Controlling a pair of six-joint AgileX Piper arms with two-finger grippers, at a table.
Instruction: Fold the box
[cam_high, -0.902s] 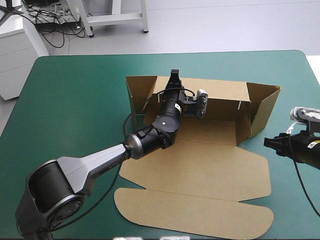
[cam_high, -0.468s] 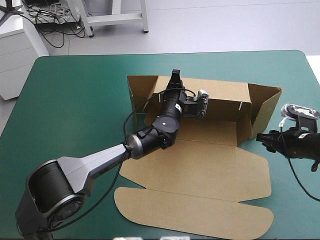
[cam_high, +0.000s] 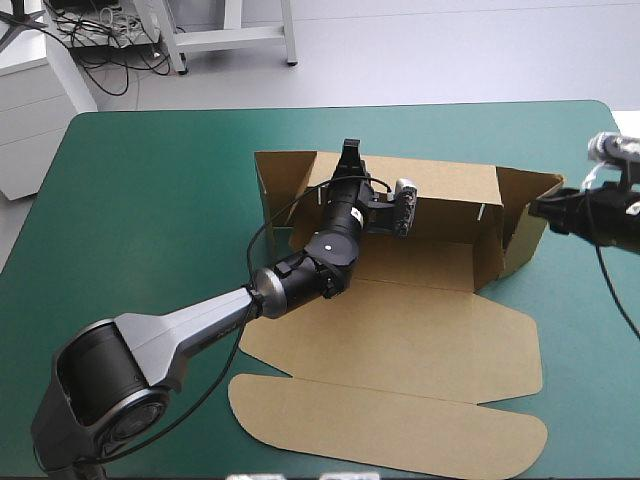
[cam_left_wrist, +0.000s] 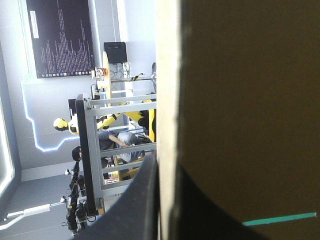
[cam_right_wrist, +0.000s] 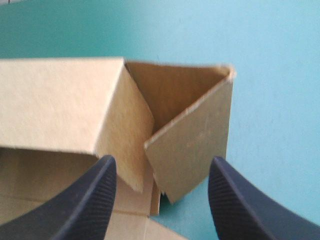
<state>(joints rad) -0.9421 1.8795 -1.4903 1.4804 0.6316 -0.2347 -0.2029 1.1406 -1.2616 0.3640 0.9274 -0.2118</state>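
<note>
The brown box (cam_high: 420, 340) lies in the middle of the table, its back wall (cam_high: 450, 190) raised and its lid flat toward the front. My left gripper (cam_high: 349, 158) sits on the top edge of the back wall near its left end, shut on the board (cam_left_wrist: 240, 100); the board's edge runs between its fingers (cam_left_wrist: 142, 200). The right end flap (cam_high: 530, 215) stands angled outward. My right gripper (cam_high: 542, 208) hovers just outside that flap, open. In the right wrist view the right gripper (cam_right_wrist: 162, 195) has the flap (cam_right_wrist: 192, 145) straight ahead of it.
The lid's rounded front flap (cam_high: 390, 430) reaches close to the table's front edge. The table's right edge (cam_high: 625, 150) is close behind my right gripper. A left end flap (cam_high: 278, 185) stands beside the left arm.
My right gripper has moved from the table's right side near the lid toward the far side, up to the right end flap. The left gripper and the box have stayed still.
</note>
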